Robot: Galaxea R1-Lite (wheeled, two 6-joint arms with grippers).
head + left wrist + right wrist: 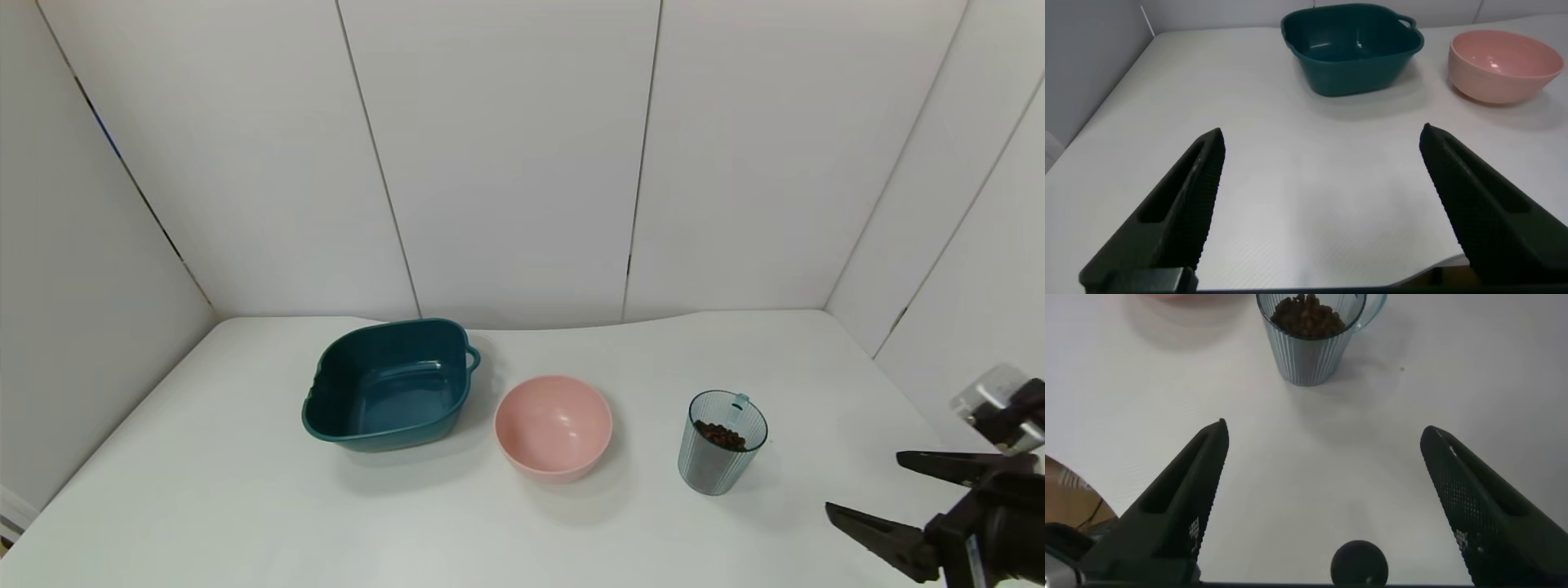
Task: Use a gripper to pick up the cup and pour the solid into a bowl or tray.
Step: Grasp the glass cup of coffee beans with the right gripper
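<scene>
The ribbed blue-grey cup (pixel 722 443) stands upright on the white table, right of centre, with the dark brown solid (pixel 720 434) heaped inside. It also shows in the right wrist view (pixel 1310 335). The pale pink bowl (pixel 553 426) sits empty just left of the cup and shows in the left wrist view (pixel 1505 65). My right gripper (pixel 864 484) is open and empty at the front right, short of the cup, with its fingers pointing toward it (pixel 1323 433). My left gripper (pixel 1323 139) is open and empty over the front left of the table, outside the head view.
A dark teal squarish tray (pixel 387 384) with handles stands empty left of the bowl (pixel 1351 45). White wall panels close in the table at the back and both sides. The table's front edge lies close under both grippers.
</scene>
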